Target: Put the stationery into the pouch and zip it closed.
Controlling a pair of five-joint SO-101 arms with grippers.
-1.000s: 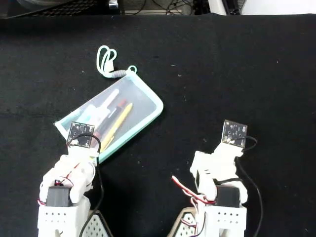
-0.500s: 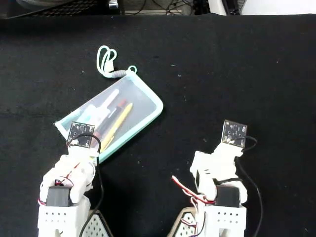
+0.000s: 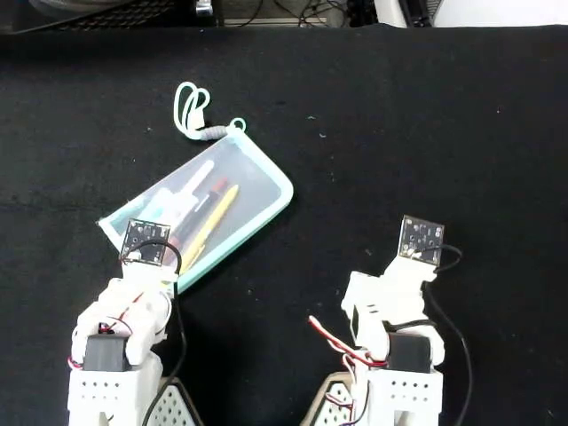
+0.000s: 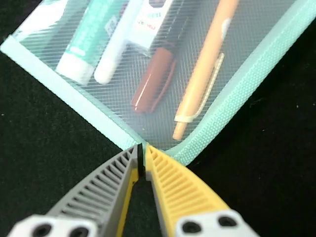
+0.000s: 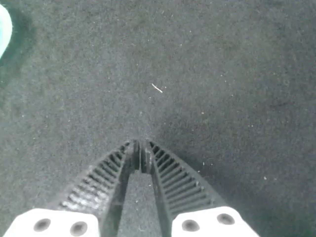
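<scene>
Pouch (image 3: pixel 200 209) flat on the black bench (image 3: pixel 399 133), in front of my left arm, well apart from my right. Left end effector (image 4: pixel 142 158) clenched, tips meeting right at the pouch's near corner; I cannot tell whether they pinch the seam or only touch it. Right end effector (image 5: pixel 141 150) clenched on nothing, low over bare bench. Contents seen through the clear wall: orange pen (image 4: pixel 205 74), red pen (image 4: pixel 154 79), white stick (image 4: pixel 118 44), teal tube (image 4: pixel 91 42), all inside. Zip pull (image 3: pixel 232 127) sits at the far end beside its cord loop (image 3: pixel 189 108); the thick zip edge (image 4: pixel 256 69) looks shut near me, so I judge the zip run home or nearly so. To finish well: anchor this near corner firmly, check that the pull is seated at its stop, and let go without dragging the pouch. Long axis runs diagonally in the high view, from the near corner at my left arm away toward the far right. Pull end points away from me; the pens lie along that axis.
</scene>
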